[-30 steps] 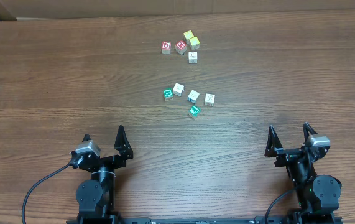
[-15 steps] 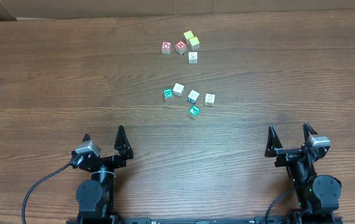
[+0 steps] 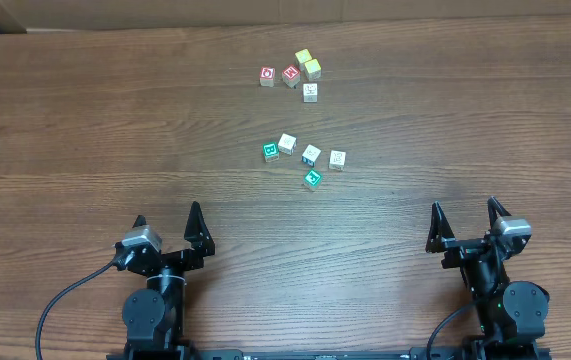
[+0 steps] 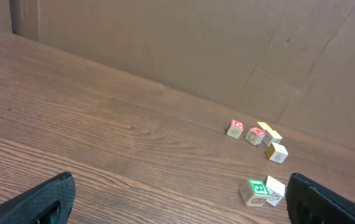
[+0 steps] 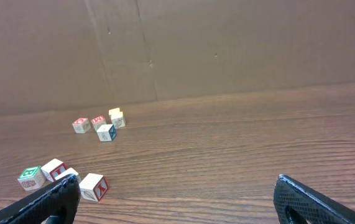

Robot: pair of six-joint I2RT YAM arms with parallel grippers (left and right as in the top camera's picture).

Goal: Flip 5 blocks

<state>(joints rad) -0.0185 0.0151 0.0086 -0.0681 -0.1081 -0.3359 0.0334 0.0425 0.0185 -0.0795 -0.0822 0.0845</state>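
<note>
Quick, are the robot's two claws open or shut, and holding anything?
Left black two-finger gripper: open, holding nothing.
Right black two-finger gripper: open, holding nothing.

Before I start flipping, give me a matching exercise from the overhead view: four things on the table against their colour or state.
Things:
1. small wooden cube farthest from the arms
2. small wooden cube at the left end of the far group
3. small wooden cube nearest the arms
4. black two-finger left gripper

Colour or state:
a. green top face
b. open, holding nothing
c. red print on top
d. yellow top face

Pairs: 1-d, 2-c, 3-a, 4-b
</note>
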